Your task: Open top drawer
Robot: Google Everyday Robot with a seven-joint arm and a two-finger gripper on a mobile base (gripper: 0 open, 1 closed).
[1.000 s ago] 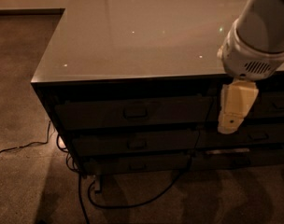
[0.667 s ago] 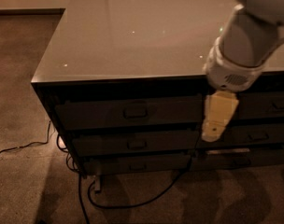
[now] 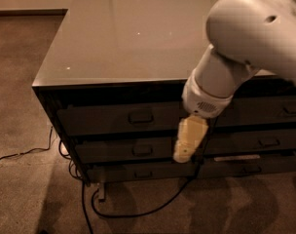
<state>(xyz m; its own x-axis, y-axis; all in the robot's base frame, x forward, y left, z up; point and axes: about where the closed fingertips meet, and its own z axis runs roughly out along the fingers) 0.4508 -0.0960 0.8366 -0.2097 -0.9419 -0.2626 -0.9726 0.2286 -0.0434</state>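
Gripper (image 3: 183,155) hangs by top drawer (image 3: 114,120), uppermost of seemingly three.

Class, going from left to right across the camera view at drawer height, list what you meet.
loose cable on the floor → top drawer's pull handle → gripper, hanging in front of the left stack's right end → right-hand stack's upper handle

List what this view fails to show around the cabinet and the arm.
- The gripper hangs right of the top drawer handle; whether it touches the fronts cannot be told from this angle.
- The top drawer's right end: hidden behind the gripper.
- The right-hand drawers: cut by the frame edge, partly covered by the arm.
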